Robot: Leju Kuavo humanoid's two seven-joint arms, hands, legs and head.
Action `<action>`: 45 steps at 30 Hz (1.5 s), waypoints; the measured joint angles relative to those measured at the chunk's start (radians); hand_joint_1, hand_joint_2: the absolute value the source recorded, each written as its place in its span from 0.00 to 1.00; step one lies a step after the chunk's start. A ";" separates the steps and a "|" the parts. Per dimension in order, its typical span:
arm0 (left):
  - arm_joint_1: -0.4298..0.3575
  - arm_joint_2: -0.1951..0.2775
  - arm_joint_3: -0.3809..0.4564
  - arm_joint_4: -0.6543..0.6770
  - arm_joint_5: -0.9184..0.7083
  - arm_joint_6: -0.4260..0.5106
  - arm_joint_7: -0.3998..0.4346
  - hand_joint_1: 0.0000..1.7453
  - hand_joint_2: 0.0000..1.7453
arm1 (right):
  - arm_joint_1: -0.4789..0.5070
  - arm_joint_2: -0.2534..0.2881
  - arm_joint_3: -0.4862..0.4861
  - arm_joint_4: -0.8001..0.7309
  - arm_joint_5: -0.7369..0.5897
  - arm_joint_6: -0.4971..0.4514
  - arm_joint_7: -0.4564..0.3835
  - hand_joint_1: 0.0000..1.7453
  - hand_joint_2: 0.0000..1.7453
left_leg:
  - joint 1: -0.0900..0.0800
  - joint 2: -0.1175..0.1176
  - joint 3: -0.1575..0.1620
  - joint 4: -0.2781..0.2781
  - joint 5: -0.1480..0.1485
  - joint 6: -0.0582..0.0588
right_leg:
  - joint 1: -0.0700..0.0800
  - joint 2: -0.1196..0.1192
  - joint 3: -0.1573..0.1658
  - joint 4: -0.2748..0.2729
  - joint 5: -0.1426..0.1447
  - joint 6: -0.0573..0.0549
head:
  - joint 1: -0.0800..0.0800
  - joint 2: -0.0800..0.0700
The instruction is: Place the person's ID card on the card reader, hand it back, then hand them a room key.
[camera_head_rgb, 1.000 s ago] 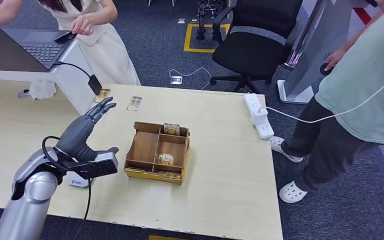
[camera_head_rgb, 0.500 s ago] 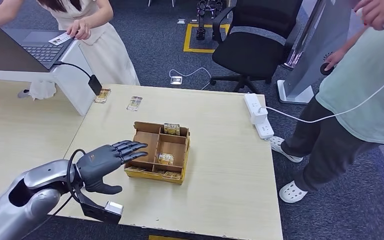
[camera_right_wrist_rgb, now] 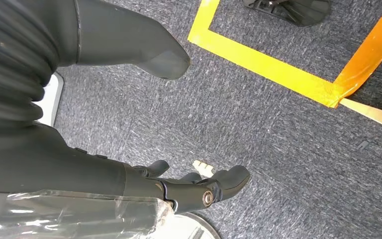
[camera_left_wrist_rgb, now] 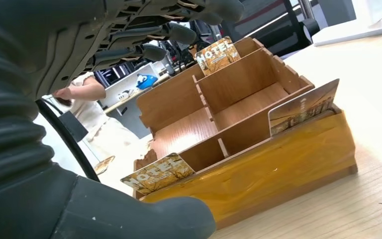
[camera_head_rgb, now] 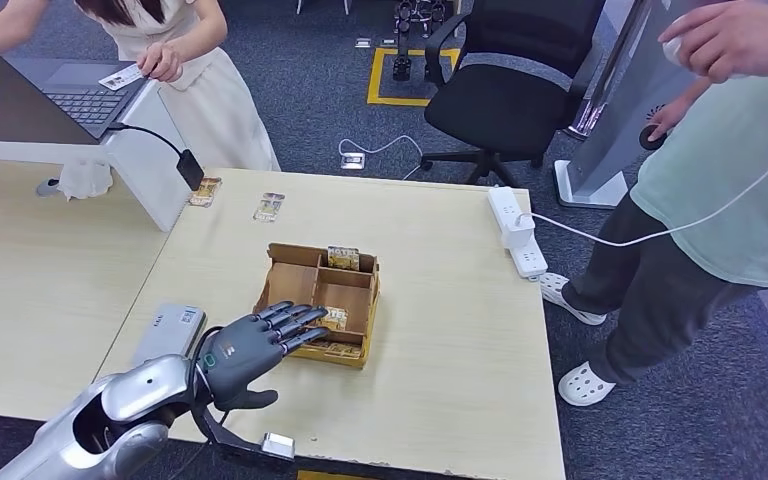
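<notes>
My left hand [camera_head_rgb: 252, 347] hovers open, fingers spread, at the near left corner of the wooden key box [camera_head_rgb: 290, 290]. In the left wrist view the fingers [camera_left_wrist_rgb: 171, 35] reach over the box [camera_left_wrist_rgb: 258, 154], where HOTEL room key cards [camera_left_wrist_rgb: 157, 173] stand in its slots. More key cards [camera_head_rgb: 332, 318] show from above. The grey card reader [camera_head_rgb: 168, 332] lies flat on the table, left of my hand. The ID card [camera_head_rgb: 120, 77] rests on the laptop under the fingers of the person in white [camera_head_rgb: 160, 62]. My right hand [camera_right_wrist_rgb: 69, 164] hangs over carpet, holding nothing.
Two loose cards [camera_head_rgb: 268, 206] lie at the table's far edge by a black adapter [camera_head_rgb: 190, 168]. A white power strip [camera_head_rgb: 517, 228] sits at the far right corner. A person in green [camera_head_rgb: 730, 180] stands at the right; an office chair [camera_head_rgb: 510, 90] is behind the table.
My left hand has swung back from the far left toward the near left corner of the key box, uncovering the card reader. The person in white laid the card on the laptop.
</notes>
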 joint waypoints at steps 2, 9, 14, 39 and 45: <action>0.005 -0.007 -0.001 0.000 -0.023 0.008 0.015 0.00 1.00 | 0.000 0.000 0.001 0.000 -0.005 0.001 0.004 0.00 1.00 | 0.000 0.000 0.000 0.000 0.000 0.000 | 0.000 0.000 0.000 0.000 0.000 0.000 | 0.000 0.000; 0.067 -0.120 0.018 -0.001 -0.281 0.048 0.163 0.00 1.00 | 0.001 0.000 0.014 -0.005 -0.032 0.008 0.009 0.00 1.00 | 0.000 0.000 0.000 0.000 0.000 0.000 | 0.000 0.000 0.000 0.000 0.000 0.000 | 0.000 0.000; 0.100 -0.209 0.078 -0.001 -0.370 0.049 0.190 0.00 1.00 | 0.001 0.000 0.034 -0.013 -0.061 0.009 0.027 0.00 1.00 | -0.001 0.000 0.000 0.000 0.000 0.000 | 0.000 0.000 0.000 0.000 0.000 0.000 | 0.000 0.000; 0.131 -0.298 0.162 -0.001 -0.413 0.038 0.190 0.00 1.00 | 0.000 0.000 0.043 -0.019 -0.071 0.009 0.037 0.00 1.00 | 0.000 0.000 0.000 0.000 0.000 0.000 | 0.000 0.000 0.000 0.000 0.000 0.000 | 0.000 0.000; 0.142 -0.332 0.212 0.000 -0.446 0.023 0.195 0.00 1.00 | 0.001 0.000 0.047 -0.029 -0.073 0.014 0.043 0.00 1.00 | 0.000 0.000 0.000 0.000 0.000 0.000 | 0.000 0.000 -0.001 0.000 0.000 0.000 | 0.000 0.000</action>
